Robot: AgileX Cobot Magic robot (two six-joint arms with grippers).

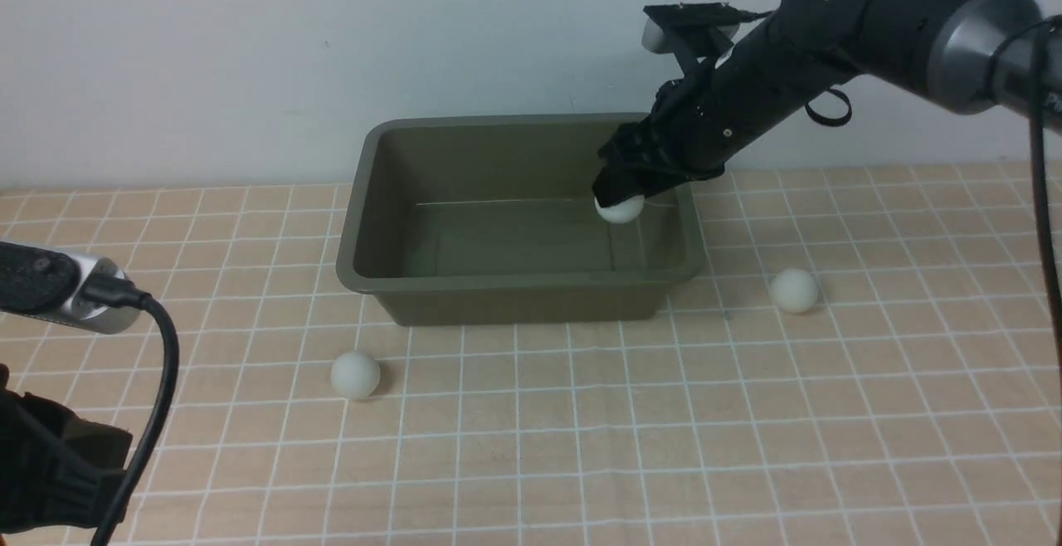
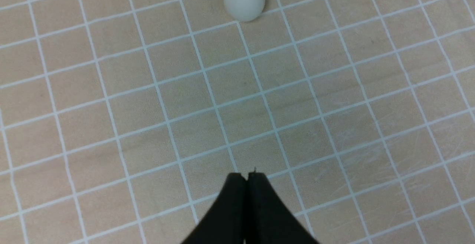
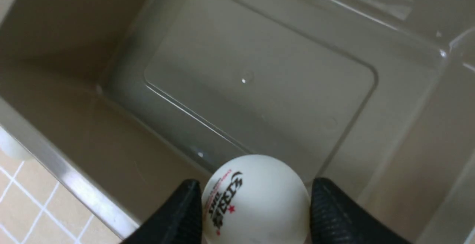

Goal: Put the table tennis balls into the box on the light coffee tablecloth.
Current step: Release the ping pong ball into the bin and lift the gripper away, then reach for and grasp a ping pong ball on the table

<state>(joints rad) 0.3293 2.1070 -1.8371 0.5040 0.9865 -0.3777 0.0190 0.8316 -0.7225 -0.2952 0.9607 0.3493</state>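
Tan-peach gridded tablecloth (image 1: 581,446) all over. On the far left, the left gripper (image 2: 246,177) is pinched shut on nothing. One matte white table tennis ball (image 1: 355,374) lies near the front left corner of the olive-green plastic box (image 1: 514,285). Over the box's right end, the right gripper (image 1: 618,195) clamps the logo-printed ball (image 3: 256,199) above the bare floor. The third ball (image 1: 794,290) sits on the cloth just right of the box. Looks like drop-off time for the first ball: let go, then fetch the other two.

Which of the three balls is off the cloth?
The logo ball held in the right gripper over the box; the left ball and right ball lie on cloth.
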